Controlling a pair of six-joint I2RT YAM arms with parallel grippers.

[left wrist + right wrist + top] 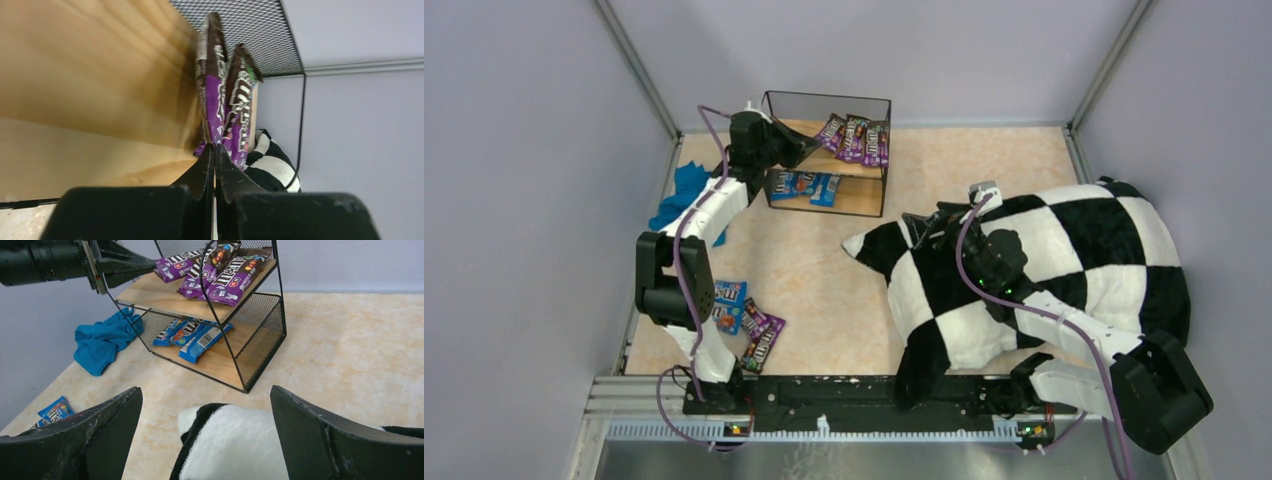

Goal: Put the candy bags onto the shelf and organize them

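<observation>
The shelf (pixel 774 110) stands at the back of the table. Several purple and dark brown candy bags (pixel 856 138) lie on its top board, and blue ones (pixel 804 185) on the lower board. My left gripper (pixel 814 148) is shut over the top board (pixel 100 65), its tips right at the near edge of a purple bag (pixel 217 100), pinching it. It also shows in the right wrist view (pixel 152 262). A few more bags (pixel 744 318) lie loose at the front left. My right gripper (pixel 205 390) is open and empty above the pillow's corner.
A black-and-white checkered pillow (pixel 1064 260) fills the right side of the table, under my right arm. A teal cloth (pixel 684 195) lies left of the shelf, against the left wall. The shelf's sides are black mesh (pixel 260 335).
</observation>
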